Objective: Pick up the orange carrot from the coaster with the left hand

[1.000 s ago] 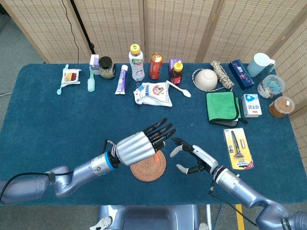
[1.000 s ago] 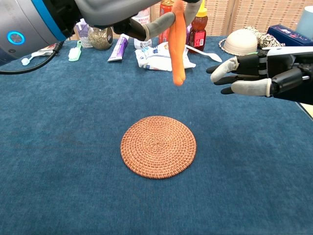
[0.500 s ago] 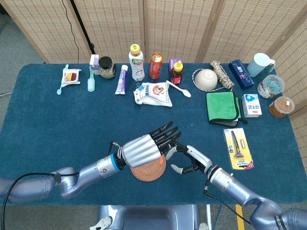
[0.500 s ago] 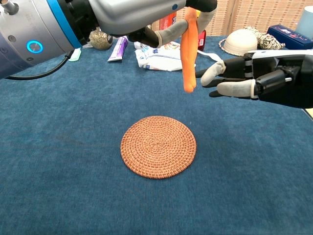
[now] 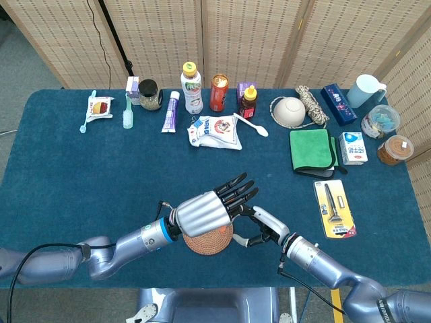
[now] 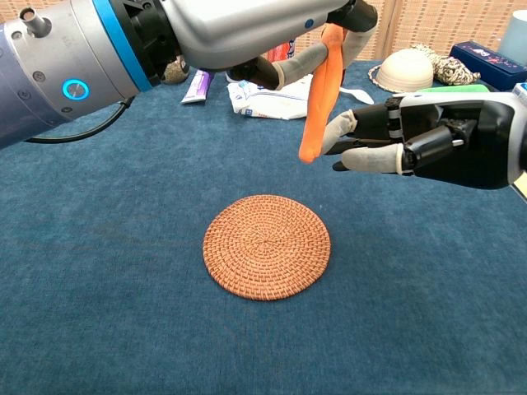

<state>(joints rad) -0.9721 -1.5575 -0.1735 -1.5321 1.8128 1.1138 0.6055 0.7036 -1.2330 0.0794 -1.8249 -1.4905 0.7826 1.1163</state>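
Left hand (image 6: 247, 33) grips the orange carrot (image 6: 319, 95) above the woven coaster (image 6: 266, 245); right hand (image 6: 420, 140), fingers spread and empty, sits just beside the carrot's tip.

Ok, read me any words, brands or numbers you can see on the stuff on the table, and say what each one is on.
None can be read as it stands.
White pouch: red and blue print, too blurred.
Milk carton: blue print, too small.
Blue box: print too small.
Bottle, can, tube: labels too small.
Razor card: print too small.
Carrot in the left hand and coaster: no text.
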